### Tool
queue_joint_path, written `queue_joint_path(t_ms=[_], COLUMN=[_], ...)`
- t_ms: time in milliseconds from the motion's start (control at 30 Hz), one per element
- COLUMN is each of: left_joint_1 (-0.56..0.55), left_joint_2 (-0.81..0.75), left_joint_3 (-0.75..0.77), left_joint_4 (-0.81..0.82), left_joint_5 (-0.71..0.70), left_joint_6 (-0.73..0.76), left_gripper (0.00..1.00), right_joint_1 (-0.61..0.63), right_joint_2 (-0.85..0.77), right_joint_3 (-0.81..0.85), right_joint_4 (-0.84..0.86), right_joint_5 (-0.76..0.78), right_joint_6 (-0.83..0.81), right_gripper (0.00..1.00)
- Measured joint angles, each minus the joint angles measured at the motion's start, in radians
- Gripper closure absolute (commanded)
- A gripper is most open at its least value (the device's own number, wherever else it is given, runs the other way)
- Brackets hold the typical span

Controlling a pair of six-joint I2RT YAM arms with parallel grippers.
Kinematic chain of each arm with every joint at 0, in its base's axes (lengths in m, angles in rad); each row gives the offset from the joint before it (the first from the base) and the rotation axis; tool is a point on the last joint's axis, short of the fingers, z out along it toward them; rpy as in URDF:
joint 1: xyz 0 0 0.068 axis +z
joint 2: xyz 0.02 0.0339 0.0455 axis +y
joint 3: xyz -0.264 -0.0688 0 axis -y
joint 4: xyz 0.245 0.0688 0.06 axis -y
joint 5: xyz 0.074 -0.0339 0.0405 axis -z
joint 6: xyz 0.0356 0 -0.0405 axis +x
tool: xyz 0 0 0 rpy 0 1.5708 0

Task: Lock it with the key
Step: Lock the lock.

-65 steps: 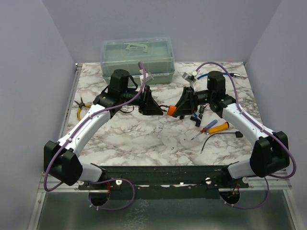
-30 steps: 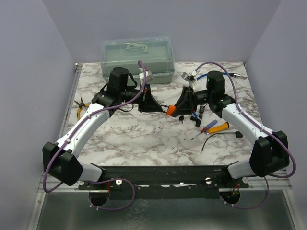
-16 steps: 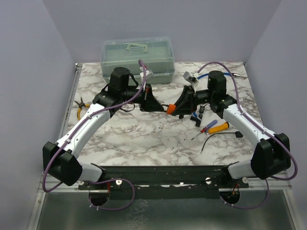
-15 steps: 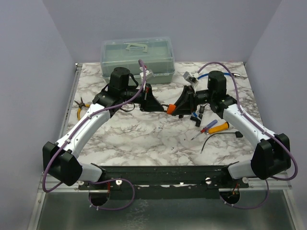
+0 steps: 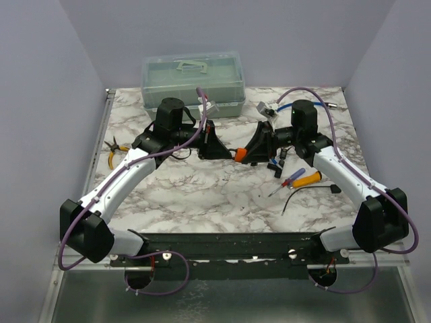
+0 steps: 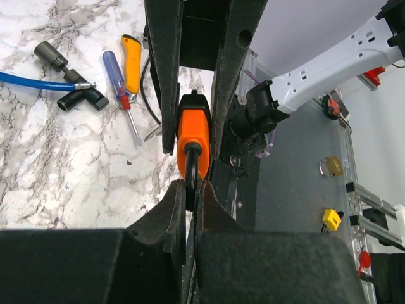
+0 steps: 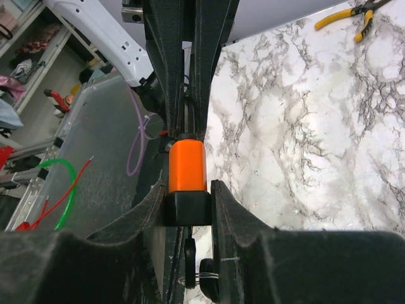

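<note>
An orange padlock [image 5: 239, 154] with a black base hangs in the air between both grippers. My right gripper [image 7: 188, 187] is shut on the black base [image 7: 187, 209]. A black key [image 7: 190, 252] sticks out of the base toward the right palm, and a ring holds a second key [image 7: 209, 278] beside it. My left gripper [image 6: 188, 184] is shut on the thin black shackle [image 6: 188, 166] at the other end of the orange body [image 6: 193, 130]. In the top view the left gripper [image 5: 223, 151] and right gripper [image 5: 248, 155] meet tip to tip.
A clear plastic toolbox [image 5: 193, 84] stands at the back. Yellow pliers [image 5: 114, 152] lie at the left edge. Right of the grippers lie a blue-handled screwdriver [image 5: 291, 178], an orange-handled tool [image 5: 307, 179], a black cable [image 5: 300, 194] and a blue hose [image 5: 283, 106].
Both grippers and the padlock have barely moved. The left wrist has shifted a little to the right. The left gripper has closed; the right grip is unchanged.
</note>
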Motion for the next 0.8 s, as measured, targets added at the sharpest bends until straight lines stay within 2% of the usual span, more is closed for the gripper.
queue_joint_path(t_ms=[800], left_joint_1=[-0.019], left_joint_2=[-0.023], left_joint_3=[-0.018], left_joint_4=[-0.001], left_joint_5=[-0.008], left_joint_6=[0.026], left_gripper=[1.00], right_joint_1=[0.018], right_joint_2=[0.019], right_joint_3=[0.013], right_joint_4=[0.014], right_joint_5=[-0.032], right_joint_6=[0.046], right_gripper=[0.99])
